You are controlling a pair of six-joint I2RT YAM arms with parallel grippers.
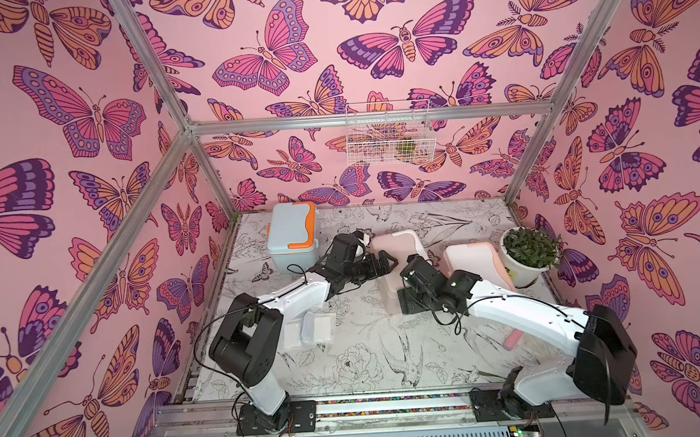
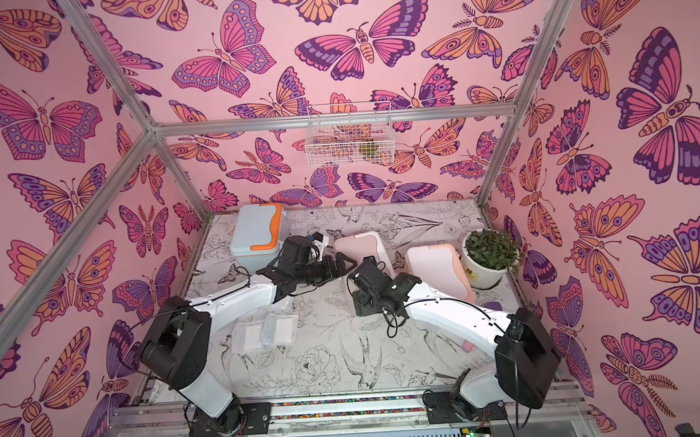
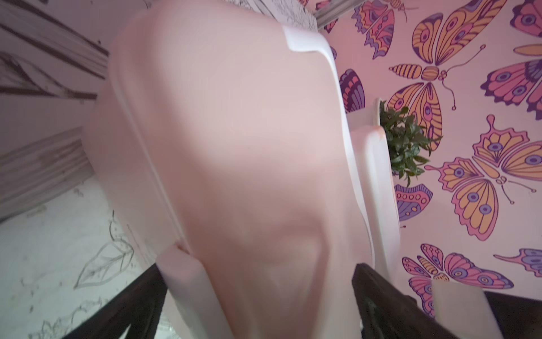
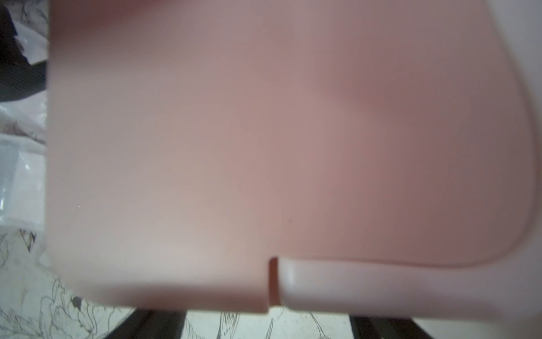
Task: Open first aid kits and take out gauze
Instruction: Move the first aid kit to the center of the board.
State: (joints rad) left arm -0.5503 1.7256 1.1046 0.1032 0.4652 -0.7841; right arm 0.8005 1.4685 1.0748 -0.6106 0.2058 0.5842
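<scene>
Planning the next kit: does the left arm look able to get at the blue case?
Probably yes: the blue case stands close to the left gripper, its jaws are open, and nothing stands between them.

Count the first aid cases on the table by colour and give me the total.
blue-grey case with orange trim: 1
beige-pink case: 1
white case with peach trim: 1
Total: 3

Printed table (image 1: 386, 347) — blue-grey kit (image 1: 292, 238); beige-pink kit (image 1: 398, 250); white-peach kit (image 1: 476, 262); gauze packets (image 1: 312, 328); plant pot (image 1: 521, 269)
</scene>
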